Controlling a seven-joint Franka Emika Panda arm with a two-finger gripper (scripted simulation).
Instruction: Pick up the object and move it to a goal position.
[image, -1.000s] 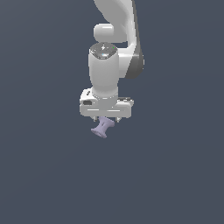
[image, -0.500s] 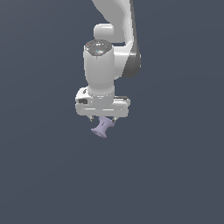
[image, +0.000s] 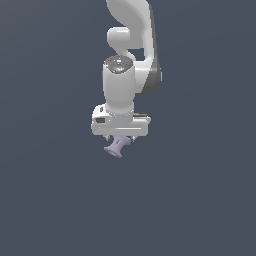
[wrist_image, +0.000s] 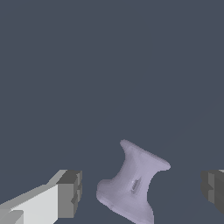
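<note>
Just a pale lavender spool (wrist_image: 132, 183), narrow-waisted, tilted between spread jaws, untouched

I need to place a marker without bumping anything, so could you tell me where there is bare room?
The only crowded spot is under the hand, where the spool sits between the open fingers, with a gap on each side of it. Everything else in both views is bare grey ground, on every side of the arm.

plain dark slate-grey surface (image: 55, 200), featureless, spool (image: 116, 146) seemingly above it
</note>
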